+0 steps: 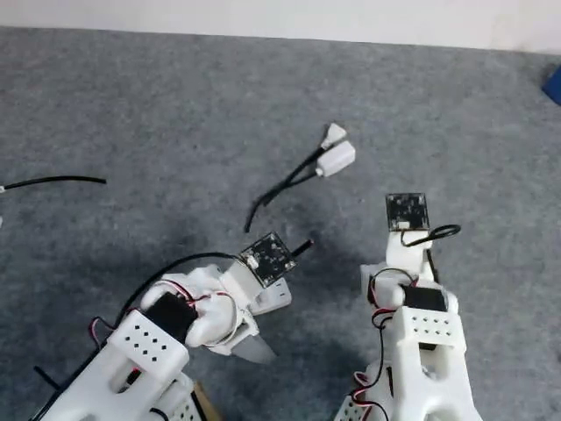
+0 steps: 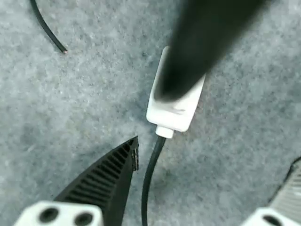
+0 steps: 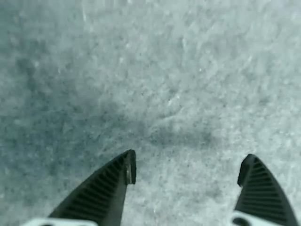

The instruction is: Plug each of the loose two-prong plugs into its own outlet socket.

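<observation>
1. Left wrist view is showing a white outlet socket lying flat on the gray felt table (image 2: 70,94). Its black cord (image 2: 149,183) is running back toward the camera. A dark blurred shape (image 2: 202,42) is covering the socket's far end, and I cannot tell what it is.
2. The left gripper (image 2: 214,160) is hanging above this socket with its jaws standing wide apart and holding nothing. The cord is passing between the fingers, just beside the black ribbed finger (image 2: 110,181).
3. In the high view, a larger connector (image 1: 337,159) and a smaller connector (image 1: 334,135), both white, are lying close together, well ahead of both arms. Their thin cords (image 1: 280,189) are trailing back toward the left arm (image 1: 166,333).
4. The left arm is bending low and pointing diagonally toward the table's middle. The right arm (image 1: 421,324) is pointing straight ahead.
5. The right gripper (image 3: 189,160) is keeping its jaws wide open, empty, over bare felt.
6. Open felt is lying all around the two connectors. A loose cable (image 1: 53,181) is lying near the left edge, and a blue object (image 1: 554,83) is sitting at the far right edge.
</observation>
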You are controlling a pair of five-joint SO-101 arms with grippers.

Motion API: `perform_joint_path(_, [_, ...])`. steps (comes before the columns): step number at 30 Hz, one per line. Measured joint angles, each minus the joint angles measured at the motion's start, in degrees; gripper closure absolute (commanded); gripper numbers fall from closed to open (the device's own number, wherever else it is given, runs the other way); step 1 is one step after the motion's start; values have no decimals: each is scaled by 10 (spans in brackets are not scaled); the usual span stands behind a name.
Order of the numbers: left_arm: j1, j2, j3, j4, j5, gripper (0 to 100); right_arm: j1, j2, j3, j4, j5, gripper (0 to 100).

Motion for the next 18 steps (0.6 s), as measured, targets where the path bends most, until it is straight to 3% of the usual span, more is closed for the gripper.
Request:
perform_joint_path(7, [1,101,-2,-64,0,537,0,0,1,-1,0,663])
perform_joint_path(18, [2,455,-189,-101,-18,537,0,0,9,-2,0,663])
